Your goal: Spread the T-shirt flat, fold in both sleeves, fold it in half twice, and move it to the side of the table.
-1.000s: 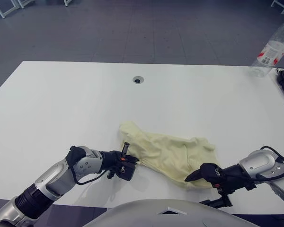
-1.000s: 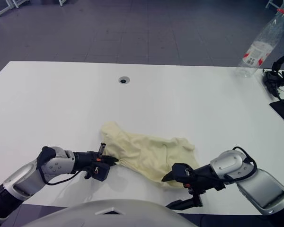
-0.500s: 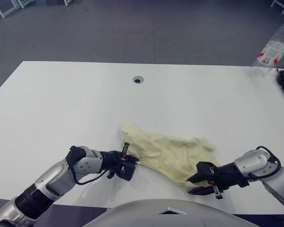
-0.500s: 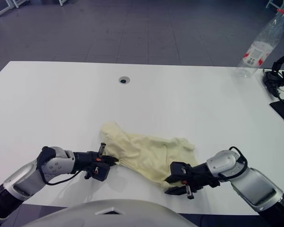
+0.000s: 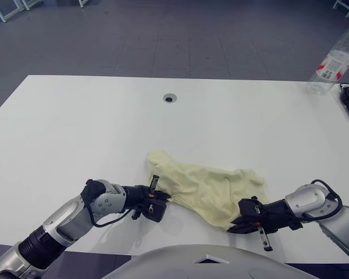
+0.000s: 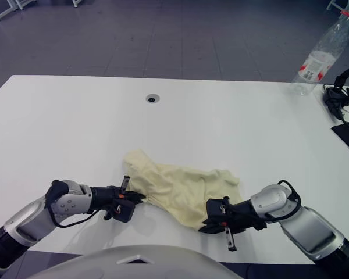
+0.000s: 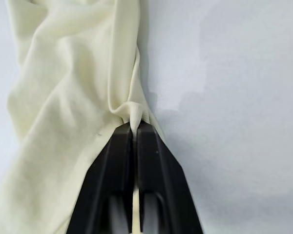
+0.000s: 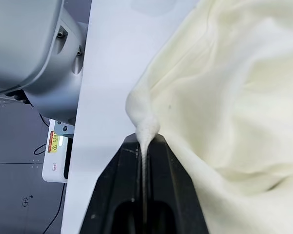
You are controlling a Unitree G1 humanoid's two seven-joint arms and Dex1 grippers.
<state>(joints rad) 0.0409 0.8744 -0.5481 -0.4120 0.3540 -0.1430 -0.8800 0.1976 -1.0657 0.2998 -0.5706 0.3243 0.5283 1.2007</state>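
Note:
A pale yellow T-shirt point(image 5: 203, 186) lies crumpled on the white table point(image 5: 75, 128), near the front edge. My left gripper point(image 5: 163, 199) is at the shirt's left edge, shut on a pinch of cloth point(image 7: 134, 113). My right gripper point(image 5: 231, 225) is at the shirt's front right corner, shut on a fold of the fabric point(image 8: 145, 127). Both hands rest low on the tabletop.
A clear plastic bottle point(image 5: 336, 58) stands at the far right of the table, with black cables point(image 6: 337, 93) beside it. A round cable hole point(image 5: 170, 97) sits in the tabletop behind the shirt. Wide bare table lies to the left and back.
My right gripper has closed onto the shirt's front right corner; a second ago it stood open beside it. The left arm has not moved.

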